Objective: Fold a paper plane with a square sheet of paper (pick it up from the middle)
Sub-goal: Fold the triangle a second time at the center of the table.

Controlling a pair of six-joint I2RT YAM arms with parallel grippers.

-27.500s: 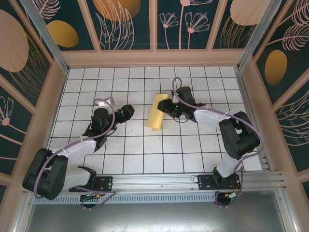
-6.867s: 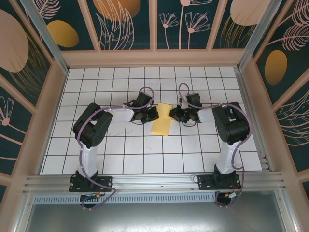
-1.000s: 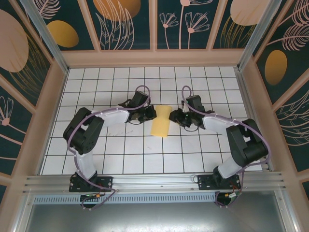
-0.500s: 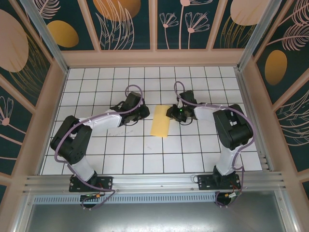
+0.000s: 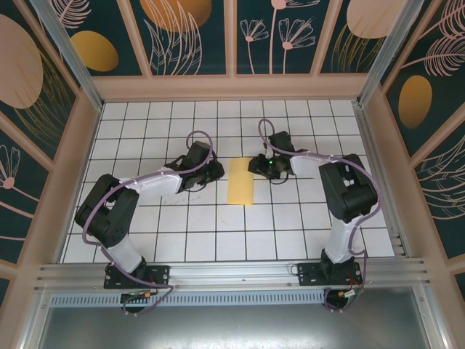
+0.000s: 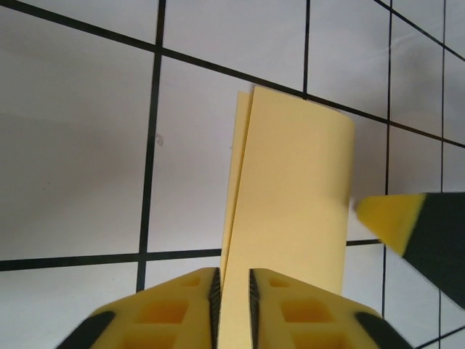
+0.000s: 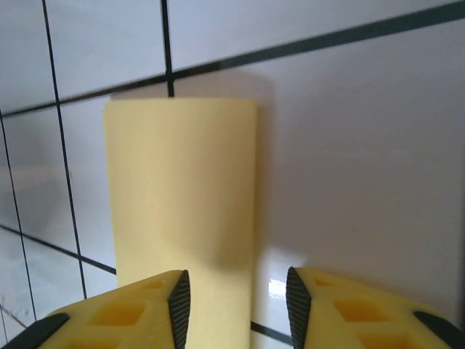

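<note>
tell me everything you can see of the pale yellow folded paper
The pale-yellow paper sheet is thin, plain and folded into a long rectangle, its two layers slightly offset along one long edge. It lies flat on the white grid table near the middle, between the left gripper and right gripper; contact with either is unclear.

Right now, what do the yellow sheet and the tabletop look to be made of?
Sheet: thin paper, matte pale yellow; it holds a fold with layered edges, seen from the left wrist. Tabletop: hard, smooth white panel with black grid lines, slightly glossy, a highlight shows near the right wrist camera; laminate or tile, can't tell.
</note>
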